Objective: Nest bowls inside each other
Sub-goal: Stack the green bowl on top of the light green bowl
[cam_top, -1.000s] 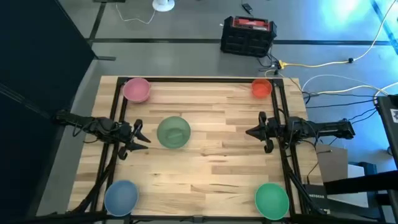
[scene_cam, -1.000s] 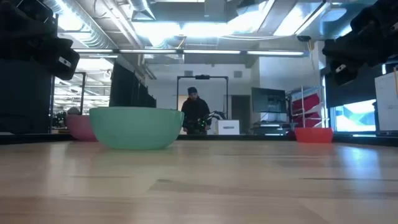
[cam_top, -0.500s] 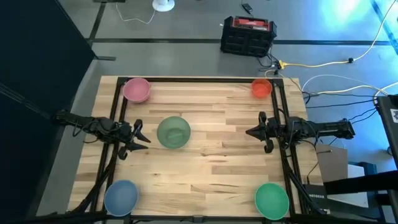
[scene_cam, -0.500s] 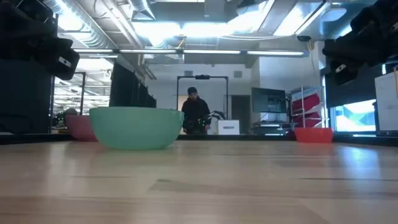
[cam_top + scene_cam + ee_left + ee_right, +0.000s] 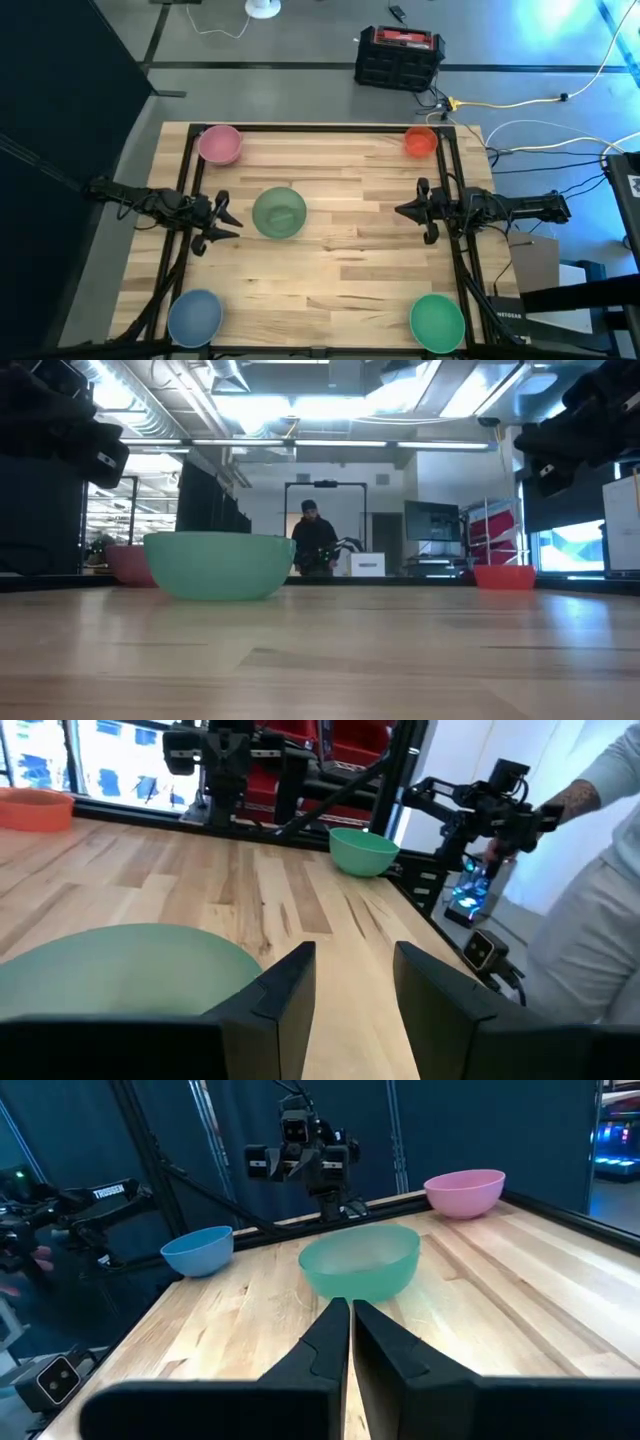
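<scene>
Five bowls rest upright on their bases on the wooden table (image 5: 340, 260). The pink bowl (image 5: 220, 144) is far left, the orange-red bowl (image 5: 420, 142) far right, the light blue bowl (image 5: 195, 316) near left, the bright green bowl (image 5: 437, 320) near right. The muted green bowl (image 5: 278, 213) stands left of centre. My left gripper (image 5: 232, 217) hovers open just left of it, pointing level at it (image 5: 352, 970). My right gripper (image 5: 400, 211) hovers shut at the right side (image 5: 347, 1315), pointing level toward the centre.
Dark frame rails (image 5: 190, 200) run along the table's left and right edges. A black case (image 5: 398, 57) and cables lie on the floor beyond the far edge. A person (image 5: 600, 880) stands past the table's near edge; another (image 5: 313, 542) shows far behind.
My left gripper has tilted a little, its fingers rising slightly. The bowls have not moved.
</scene>
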